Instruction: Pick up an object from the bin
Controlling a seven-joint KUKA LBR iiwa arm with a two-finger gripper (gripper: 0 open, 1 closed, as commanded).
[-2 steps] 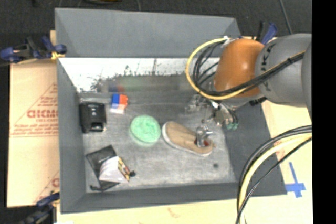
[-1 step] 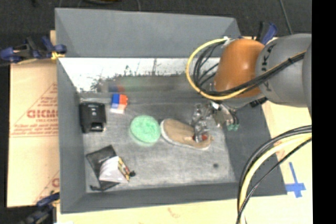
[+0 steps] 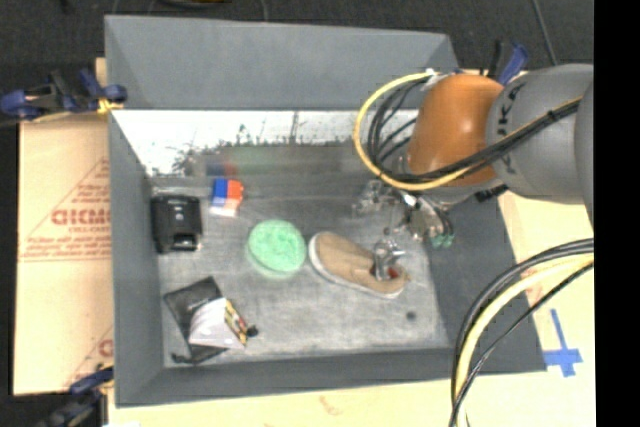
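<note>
Touching the right end of the tan shoe with the end effector, by the bin's right wall; opening impossible to tell.

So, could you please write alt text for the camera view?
The arm's gripper hangs over the right end of a small tan fabric shoe in a grey metal bin. Left of the shoe lie a round green disc, a black rectangular device and a crumpled black-and-white packet.

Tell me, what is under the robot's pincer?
A tan shoe lies on the floor of the bin, its right end under the pincer. That end is covered, so whether they touch cannot be seen.
</note>
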